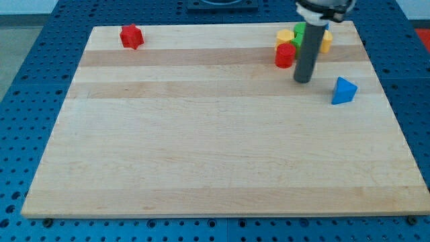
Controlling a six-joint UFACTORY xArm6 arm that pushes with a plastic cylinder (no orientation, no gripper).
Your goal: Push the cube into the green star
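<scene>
My tip [303, 80] rests on the wooden desk [201, 148], just right of the red cylinder [285, 56]; the green star [299, 31] is behind it; no jaws show

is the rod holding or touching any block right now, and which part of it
Nothing is held; I have no gripper. My tip rests on the board just right of and below the red block, apart from the blue block; contact cannot be told.
</scene>
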